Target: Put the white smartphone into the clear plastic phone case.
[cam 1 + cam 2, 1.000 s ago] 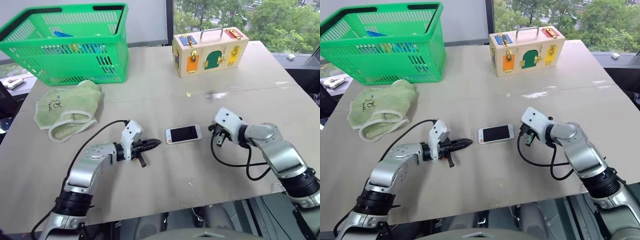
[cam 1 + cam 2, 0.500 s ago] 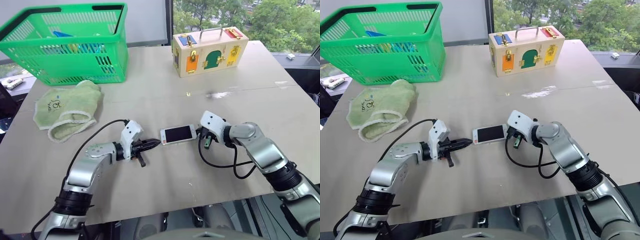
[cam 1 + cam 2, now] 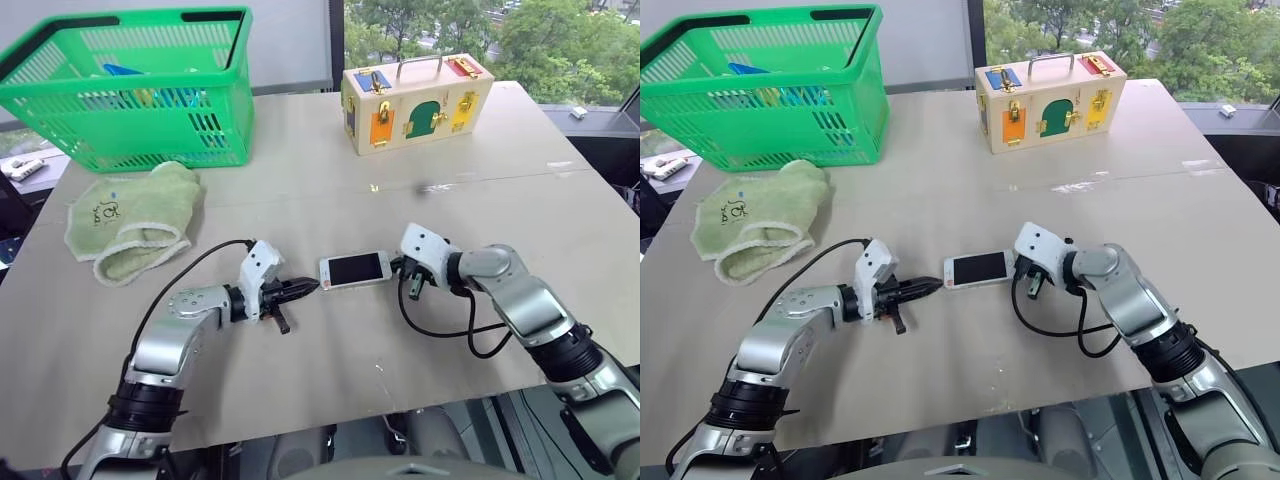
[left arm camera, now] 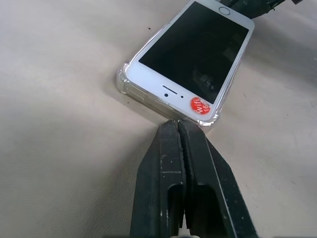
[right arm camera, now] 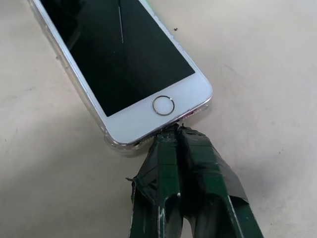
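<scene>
The white smartphone (image 3: 355, 269) lies screen-up mid-table inside the clear plastic phone case (image 4: 123, 83), long axis running left to right, home-button end pointing right. Left gripper (image 3: 310, 286), pinched closed and holding nothing, touches its left end; right gripper (image 5: 174, 133), also closed and empty, touches the right end. Bare table (image 3: 330, 350) lies open on the near side; the green basket (image 3: 130, 85), towel (image 3: 135, 220) and wooden box (image 3: 415, 100) sit well apart on the far side.

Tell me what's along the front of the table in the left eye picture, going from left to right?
Left gripper → phone sitting in its clear case → right gripper. Both grippers are shut, one touching each end of the phone.
</scene>
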Controlling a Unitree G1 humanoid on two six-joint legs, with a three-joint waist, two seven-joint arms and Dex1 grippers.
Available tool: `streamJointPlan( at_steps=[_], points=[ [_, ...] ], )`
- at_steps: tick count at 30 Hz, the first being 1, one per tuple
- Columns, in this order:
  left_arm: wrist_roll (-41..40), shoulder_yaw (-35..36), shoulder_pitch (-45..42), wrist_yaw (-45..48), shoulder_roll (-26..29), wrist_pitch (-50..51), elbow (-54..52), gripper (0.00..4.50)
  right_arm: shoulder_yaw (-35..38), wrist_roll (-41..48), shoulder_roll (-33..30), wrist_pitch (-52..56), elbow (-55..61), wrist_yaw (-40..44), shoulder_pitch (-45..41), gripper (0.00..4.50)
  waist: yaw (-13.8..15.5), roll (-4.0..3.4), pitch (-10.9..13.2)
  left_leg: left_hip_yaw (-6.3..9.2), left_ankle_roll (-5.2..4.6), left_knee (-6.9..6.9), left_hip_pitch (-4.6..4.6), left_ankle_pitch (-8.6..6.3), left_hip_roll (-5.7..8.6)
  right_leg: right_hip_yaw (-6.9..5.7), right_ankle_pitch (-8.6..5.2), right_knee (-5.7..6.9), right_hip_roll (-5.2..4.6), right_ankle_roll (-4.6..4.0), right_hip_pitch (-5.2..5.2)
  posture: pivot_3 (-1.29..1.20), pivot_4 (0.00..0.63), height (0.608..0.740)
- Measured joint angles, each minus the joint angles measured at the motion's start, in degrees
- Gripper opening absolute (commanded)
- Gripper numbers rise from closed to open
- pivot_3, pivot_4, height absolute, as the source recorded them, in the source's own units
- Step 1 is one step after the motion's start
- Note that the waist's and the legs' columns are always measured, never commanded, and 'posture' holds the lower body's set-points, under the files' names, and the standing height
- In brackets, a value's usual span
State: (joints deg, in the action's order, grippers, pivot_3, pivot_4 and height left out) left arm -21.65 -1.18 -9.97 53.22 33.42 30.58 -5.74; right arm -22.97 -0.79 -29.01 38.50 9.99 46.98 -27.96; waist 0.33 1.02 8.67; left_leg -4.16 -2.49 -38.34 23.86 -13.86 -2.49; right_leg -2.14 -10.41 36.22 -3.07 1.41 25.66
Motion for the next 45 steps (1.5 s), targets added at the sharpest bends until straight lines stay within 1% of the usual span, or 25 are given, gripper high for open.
streamJointPlan(
  at_steps=[2,4,7,11,15,19,24,28,33,36,40,45],
  points=[
    [-1.71,1.42,0.09,-0.5,-0.25,1.94,0.06,0.06,1.31,0.83,0.03,-1.23,0.03,0.1,1.21,0.0,-0.2,0.02,0.01,0.0,0.0,0.02,0.02,0.0,-0.02,0.0,0.0,-0.01,0.01,0.0,0.01,0.0,0.15,0.74],
    [-5.97,5.87,-0.93,-2.22,-1.25,5.91,0.96,0.06,3.77,3.08,-0.69,-1.94,0.85,0.43,3.58,0.0,-0.33,0.13,0.18,0.02,0.0,0.03,0.06,0.0,-0.02,-0.01,0.0,-0.02,0.02,0.01,0.02,0.0,0.15,0.74],
    [-8.93,10.1,-2.37,-3.25,-1.0,8.61,2.08,0.06,7.06,4.94,-2.9,-1.9,1.94,0.85,4.97,0.0,-0.37,0.19,0.28,0.0,-0.01,0.02,0.09,0.0,0.05,-0.01,0.0,-0.08,0.0,0.02,0.01,0.0,0.15,0.74],
    [-8.86,9.44,-3.21,-3.29,-0.38,8.93,2.26,0.06,12.76,8.23,-3.45,-0.47,4.64,0.24,5.68,0.0,-0.4,0.25,0.31,0.0,-0.01,0.03,0.1,0.0,0.08,-0.01,0.0,-0.2,0.0,0.02,-0.04,0.0,0.15,0.74],
    [-9.01,7.23,-3.71,-2.91,-1.24,8.73,2.25,0.06,13.77,9.99,-3.01,0.65,5.95,-0.7,5.75,0.0,-0.44,0.28,0.33,0.0,0.0,0.07,0.1,0.0,0.09,-0.01,0.0,-0.22,0.02,0.02,-0.04,0.0,0.15,0.74],
    [-8.8,4.29,-4.56,-2.18,-1.98,8.51,1.77,0.06,13.3,10.86,-1.52,0.99,7.36,-1.3,5.74,0.0,-0.44,0.31,0.35,0.01,-0.01,0.06,0.11,0.0,0.11,-0.01,0.01,-0.22,0.03,0.02,-0.04,0.0,0.15,0.74],
    [-7.43,0.46,-5.86,-2.18,-3.67,7.38,1.78,0.06,10.37,11.11,1.24,0.95,6.65,-1.41,5.26,0.0,-0.47,0.32,0.36,0.0,-0.01,0.06,0.11,0.0,0.12,0.01,0.01,-0.22,0.03,0.02,-0.04,0.0,0.15,0.74],
    [-5.43,-2.57,-6.38,-2.28,-4.64,5.91,1.78,0.06,7.3,10.44,2.51,-0.02,3.28,-1.16,3.18,0.0,-0.71,0.32,0.36,0.0,-0.01,0.05,0.11,0.0,0.15,0.02,0.01,-0.22,0.05,0.02,-0.05,0.0,0.15,0.74],
    [-3.6,-3.97,-6.69,-3.0,-4.82,4.16,1.71,0.06,4.37,9.11,3.75,-0.11,-1.72,-1.23,-0.09,0.0,-0.8,0.33,0.34,0.0,-0.01,0.04,0.05,0.01,0.16,0.03,0.01,-0.21,0.05,0.01,-0.1,0.0,0.15,0.74],
    [-3.05,-4.27,-6.61,-3.34,-4.89,3.59,1.69,0.06,3.99,9.05,4.66,3.12,-3.59,-2.15,-2.45,0.0,-0.89,0.33,0.3,0.0,-0.02,0.02,0.0,0.01,0.13,0.05,0.02,-0.17,0.05,0.01,-0.13,0.0,0.15,0.74],
    [-2.7,-4.56,-6.09,-3.52,-5.03,2.83,1.66,0.06,3.22,10.37,4.66,11.43,-3.81,-1.47,-5.48,0.0,-0.75,0.37,0.11,0.02,-0.02,0.01,-0.07,0.01,0.08,0.04,0.02,-0.11,0.0,0.0,-0.19,0.0,0.15,0.74],
    [-2.38,-4.57,-5.65,-3.95,-5.04,2.62,1.66,0.06,1.48,10.75,4.68,15.07,-6.35,0.21,-8.24,0.0,-0.86,0.37,-0.34,0.03,-0.02,0.02,-0.17,0.0,0.08,0.03,0.01,-0.12,-0.02,0.01,-0.28,0.0,0.15,0.74]
  ],
)
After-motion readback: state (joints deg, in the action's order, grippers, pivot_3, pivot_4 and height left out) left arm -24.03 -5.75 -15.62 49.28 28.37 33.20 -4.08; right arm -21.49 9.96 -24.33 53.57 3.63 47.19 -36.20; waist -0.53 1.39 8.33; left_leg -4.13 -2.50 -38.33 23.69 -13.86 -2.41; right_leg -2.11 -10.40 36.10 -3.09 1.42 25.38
